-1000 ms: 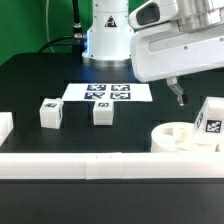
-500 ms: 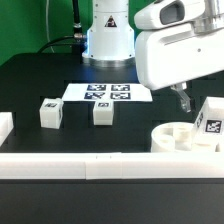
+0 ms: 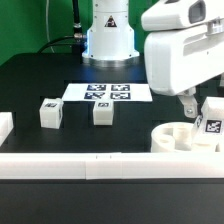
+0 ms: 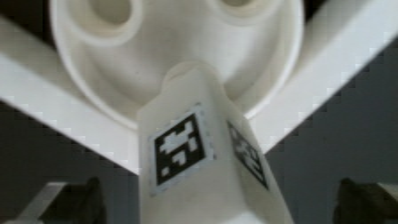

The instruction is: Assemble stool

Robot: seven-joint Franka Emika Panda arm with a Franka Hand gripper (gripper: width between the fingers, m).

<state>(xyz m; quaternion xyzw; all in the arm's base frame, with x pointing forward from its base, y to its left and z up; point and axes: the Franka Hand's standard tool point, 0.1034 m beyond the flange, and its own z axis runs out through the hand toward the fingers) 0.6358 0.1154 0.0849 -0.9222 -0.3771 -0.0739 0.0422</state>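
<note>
hand (image 3: pixel 190 104) nearer leg (image 3: pixel 212 113), black table (image 3: pixel 40 75)

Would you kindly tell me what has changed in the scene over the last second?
The end effector has turned, staying at the leg at the seat. It is open and straddles that leg without gripping it. The two other legs, the seat and the marker board stayed where they were.
</note>
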